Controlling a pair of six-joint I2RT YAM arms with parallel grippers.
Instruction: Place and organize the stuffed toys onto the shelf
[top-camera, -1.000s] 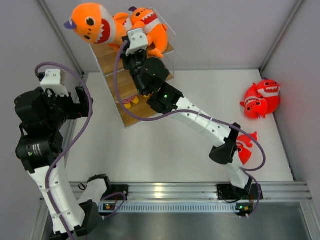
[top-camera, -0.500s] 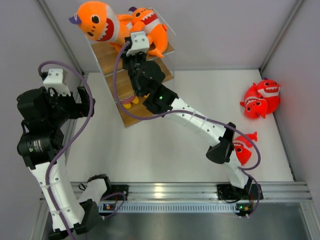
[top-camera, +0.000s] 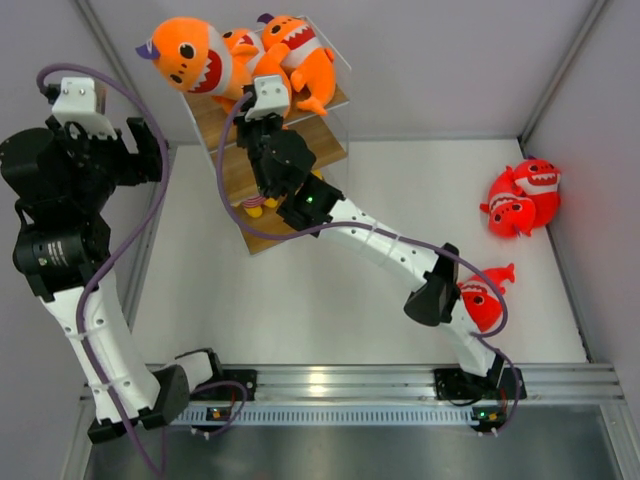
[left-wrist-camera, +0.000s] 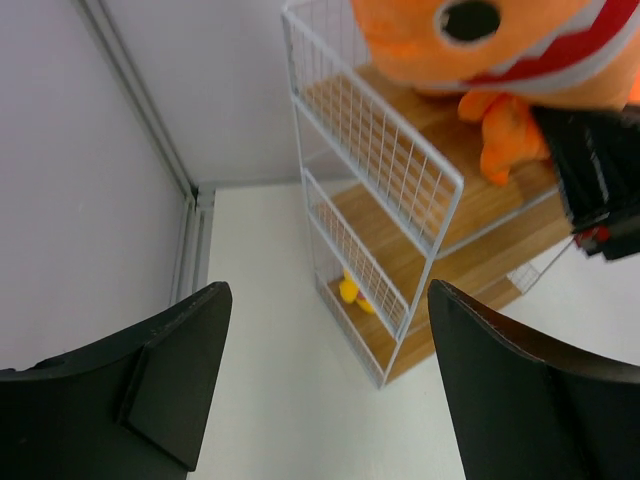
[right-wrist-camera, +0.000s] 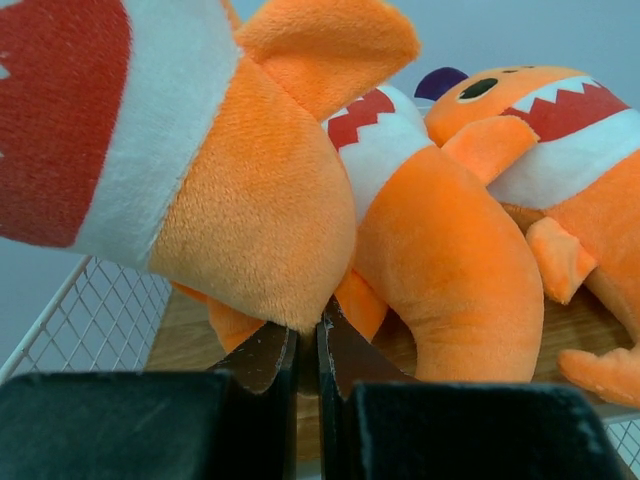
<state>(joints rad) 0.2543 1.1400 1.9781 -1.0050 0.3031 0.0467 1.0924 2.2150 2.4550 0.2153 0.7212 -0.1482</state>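
1. Your right gripper (right-wrist-camera: 308, 330) has its jaws closed to a thin slit. The tips pinch the nearest orange shark (right-wrist-camera: 250, 220) by its narrow tail end, on the top board of the shelf (top-camera: 228, 172) at the far left.
2. The 2 other orange sharks (right-wrist-camera: 440, 250) lie against that one. All 3 touch and crowd the same board, and the leftmost appears to hang its head past the shelf's edge.
3. Your left gripper (left-wrist-camera: 327, 290) has its jaws spread wide with nothing between them. It sits raised to the left of the shelf and apart from it, facing the wire side.
4. The paired red sharks (top-camera: 520, 200) sit touching at the far right by the wall. The single red shark (top-camera: 482, 305) lies near right, partly hidden behind the right arm.
5. I judge these toys to be light, soft, squashy and not fragile. The plush should grip well rather than slip. Take hold across a fin, the tail or a narrow part of the body, because a shallow pinch will probably let the toy dangle and swing.
6. The wire frame looks light, so I would expect hard pushes to shift it. The yellow-footed figure (top-camera: 255, 205) sits on a lower board.
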